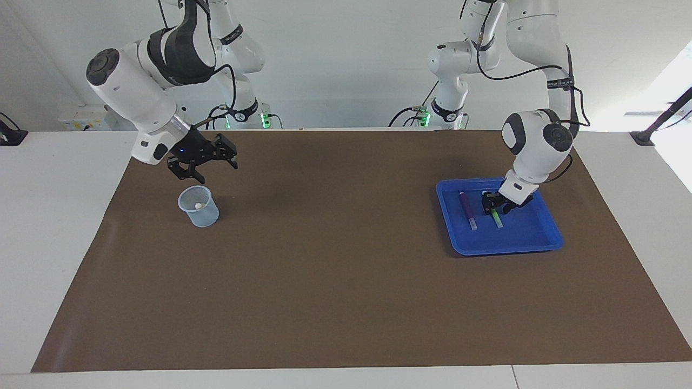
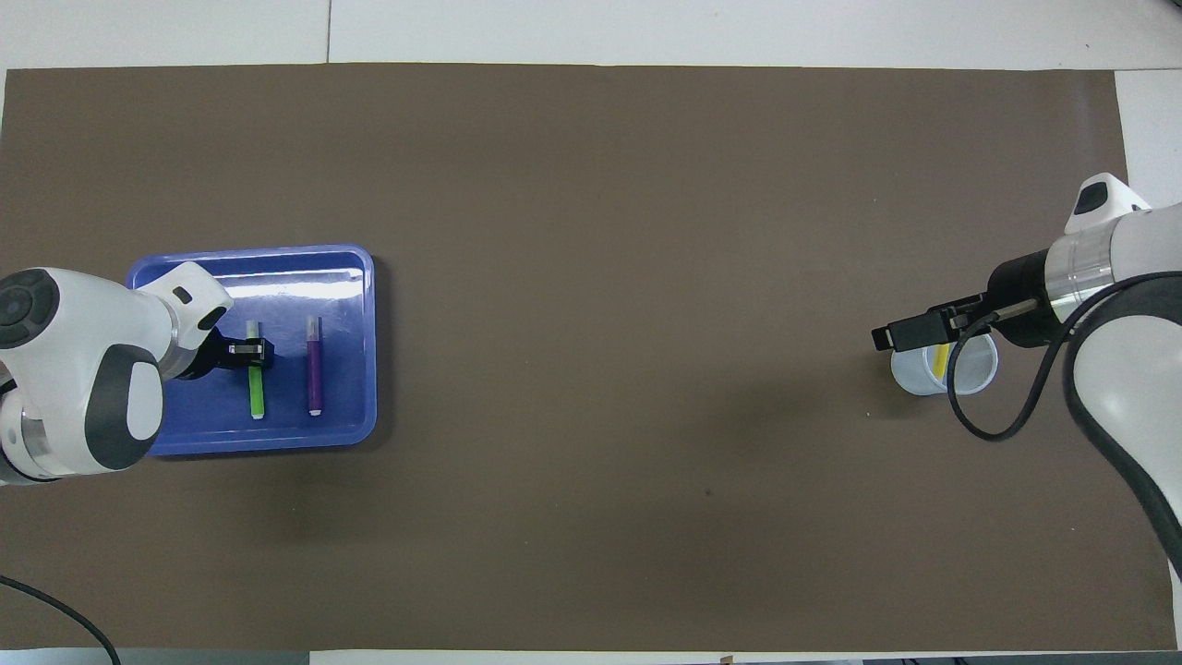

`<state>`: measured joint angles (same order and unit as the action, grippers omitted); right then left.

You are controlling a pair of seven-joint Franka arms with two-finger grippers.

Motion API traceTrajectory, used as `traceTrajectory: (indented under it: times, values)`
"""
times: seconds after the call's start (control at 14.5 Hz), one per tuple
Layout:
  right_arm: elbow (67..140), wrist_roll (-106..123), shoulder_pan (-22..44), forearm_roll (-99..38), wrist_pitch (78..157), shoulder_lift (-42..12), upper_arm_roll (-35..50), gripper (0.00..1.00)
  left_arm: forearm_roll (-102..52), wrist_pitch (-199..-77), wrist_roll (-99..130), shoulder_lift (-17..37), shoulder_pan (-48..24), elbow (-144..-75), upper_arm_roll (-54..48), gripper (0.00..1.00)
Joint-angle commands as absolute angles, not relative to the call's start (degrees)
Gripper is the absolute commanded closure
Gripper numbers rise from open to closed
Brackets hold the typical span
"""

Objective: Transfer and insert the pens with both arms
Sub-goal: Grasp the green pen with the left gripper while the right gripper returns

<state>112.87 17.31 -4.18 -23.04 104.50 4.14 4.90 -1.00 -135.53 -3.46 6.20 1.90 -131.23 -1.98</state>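
Left tool (image 1: 493, 203) was closing on green pen (image 1: 496, 218) in tray (image 1: 508, 246), purple pen (image 1: 468, 212) beside. Right tool (image 1: 208, 162) was held open, empty, above cup (image 1: 199, 206) w/ yellow pen (image 2: 940, 357); mat centre (image 1: 335, 259) was left free.

A brown mat (image 2: 591, 277) covers the bench (image 2: 739, 28). At the left arm's end a blue tray (image 2: 277, 434) holds two pens side by side, both lying lengthwise toward the robots: the green pen (image 2: 256, 392) and, just beside it toward the middle of the bench, the purple pen (image 2: 315, 369). The left gripper (image 2: 251, 349) sits across the green pen's upper part, its fingers at either side of the pen. At the right arm's end a clear cup (image 2: 923, 379) stands on the mat with the yellow pen (image 2: 940, 358) inside it. The right gripper (image 2: 910, 332) hangs over the cup's rim, empty.
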Motion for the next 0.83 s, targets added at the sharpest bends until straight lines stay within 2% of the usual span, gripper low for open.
traceTrajectory:
  times: [0.0, 0.07, 0.48, 0.62, 0.76]
  values:
    - [112.50, 4.88, -0.72, -28.64, 104.15, 5.53, 5.27, 0.00, 0.26, -137.02, -3.34, 6.24, 1.67, -132.01, -1.85, 0.84]
    - [112.50, 1.70, 0.86, -29.78, 104.24, 6.23, 5.36, 0.00, 0.26, -136.85, -3.25, 6.24, 1.67, -132.01, -1.85, 1.00]
    - [112.68, -4.39, 2.90, -41.81, 104.85, 6.85, 5.62, 0.00, 0.18, -135.62, -2.20, 6.42, 1.85, -131.05, -1.85, 1.00]
    - [112.68, -7.80, 4.12, -44.55, 105.55, 6.86, 5.62, 0.00, 0.18, -132.12, -0.01, 6.42, 1.76, -128.51, -1.85, 1.00]
    - [112.76, -11.93, 6.23, -47.62, 108.62, 6.86, 5.62, 0.00, 0.18, -124.84, 1.75, 6.50, 1.76, -122.99, -1.93, 1.00]
